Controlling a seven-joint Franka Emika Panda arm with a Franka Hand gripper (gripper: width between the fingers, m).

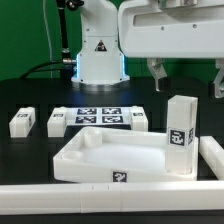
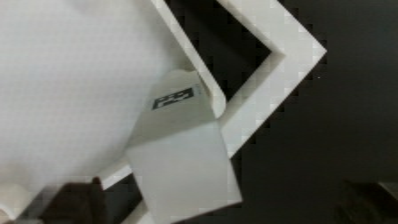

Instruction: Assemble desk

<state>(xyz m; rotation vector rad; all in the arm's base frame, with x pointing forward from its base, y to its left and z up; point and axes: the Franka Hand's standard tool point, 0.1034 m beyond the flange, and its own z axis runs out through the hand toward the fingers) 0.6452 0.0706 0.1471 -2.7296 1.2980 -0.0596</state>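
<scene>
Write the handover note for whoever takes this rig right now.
Gripper: open, empty, above the tabletop's leg corner.
Tabletop: lies rim-up in front of the marker board.
Done: one upright leg stands at the corner on the exterior view's right; whether it is fully seated cannot be told.
Left: three loose legs lie beside the marker board, not yet fitted.

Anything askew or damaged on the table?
Nothing stands out. The white plastic rimmed tabletop lies flat; one blocky white tagged leg stands upright in its corner at the exterior view's right; other legs lie loose behind it.
</scene>
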